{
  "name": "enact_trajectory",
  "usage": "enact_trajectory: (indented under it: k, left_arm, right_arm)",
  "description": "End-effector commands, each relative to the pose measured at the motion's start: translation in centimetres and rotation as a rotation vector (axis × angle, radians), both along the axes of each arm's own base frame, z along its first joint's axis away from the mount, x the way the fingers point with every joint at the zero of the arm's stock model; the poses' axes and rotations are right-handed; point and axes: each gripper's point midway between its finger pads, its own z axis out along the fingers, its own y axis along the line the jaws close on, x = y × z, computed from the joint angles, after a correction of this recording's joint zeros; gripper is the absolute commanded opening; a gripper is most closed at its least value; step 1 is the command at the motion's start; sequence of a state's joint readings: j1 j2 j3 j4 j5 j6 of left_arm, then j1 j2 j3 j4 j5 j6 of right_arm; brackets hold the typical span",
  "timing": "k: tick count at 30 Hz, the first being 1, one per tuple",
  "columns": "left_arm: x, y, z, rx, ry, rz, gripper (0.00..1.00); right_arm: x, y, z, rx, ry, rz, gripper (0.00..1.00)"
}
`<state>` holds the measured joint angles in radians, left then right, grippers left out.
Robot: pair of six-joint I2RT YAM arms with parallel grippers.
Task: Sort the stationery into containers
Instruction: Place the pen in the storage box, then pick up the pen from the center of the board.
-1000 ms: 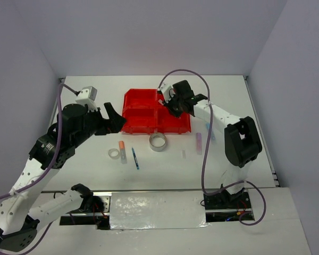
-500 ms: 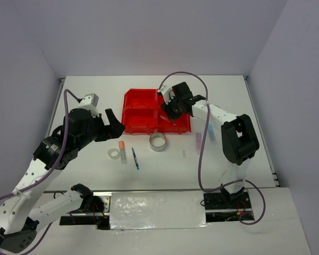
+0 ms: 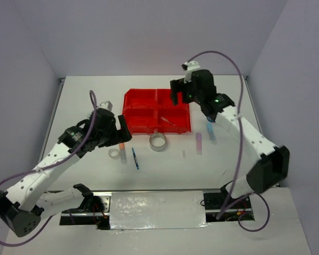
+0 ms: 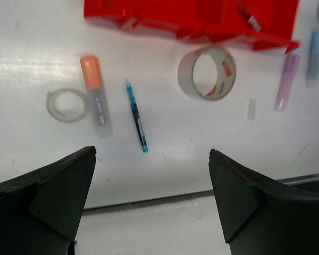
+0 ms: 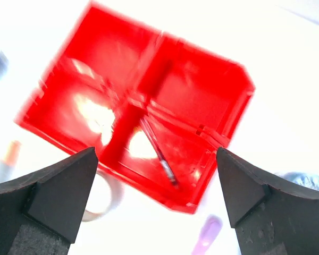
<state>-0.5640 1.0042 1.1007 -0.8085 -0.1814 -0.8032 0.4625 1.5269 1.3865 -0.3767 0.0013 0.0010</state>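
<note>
Two pincers gape wide, empty: my right pincer (image 5: 156,154) above the red tray (image 5: 202,90) holding a red pen (image 5: 162,159), left pincer (image 4: 151,153) over the tabletop (image 4: 202,138).

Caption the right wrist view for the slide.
Open right end effector above the red tray, a red pen in one compartment.

The tray (image 3: 140,101) is bright red throughout, and the pen (image 5: 158,151) in its near right compartment is also red. On the white table (image 4: 212,138), the large tape ring (image 4: 187,79) is translucent grey-beige with red and yellow print on its inner face. The small tape ring (image 4: 52,103) is clear, the marker (image 4: 97,103) has an orange cap on a pale grey barrel, and the thin pen (image 4: 136,116) is blue. At the right lie a pale pink stick (image 4: 286,79) and a pale blue stick (image 4: 316,48).
</note>
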Motion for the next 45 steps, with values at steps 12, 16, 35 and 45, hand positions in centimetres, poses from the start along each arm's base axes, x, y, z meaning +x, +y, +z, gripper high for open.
enact_trajectory:
  k: [12, 16, 35, 45]
  left_arm:
    - [-2.7, -3.5, -12.1, 0.196, 0.314, 0.171, 0.87]
    - [-1.1, -4.3, -14.1, 0.217, 0.331, 0.158, 0.85]
    - [0.2, -5.6, -19.6, 0.272, 0.45, 0.148, 0.69]
    - [-1.6, -5.3, -22.8, 0.281, 0.526, 0.127, 0.44]
  right_arm:
    - [-12.1, -5.7, -2.4, 0.305, 0.182, -0.314, 0.94]
    - [-14.0, -6.7, -4.8, 0.306, 0.224, -0.351, 0.96]
    - [-16.2, -6.1, -0.9, 0.348, 0.158, -0.22, 1.0]
    - [-15.9, -4.6, 0.2, 0.381, 0.167, -0.152, 0.98]
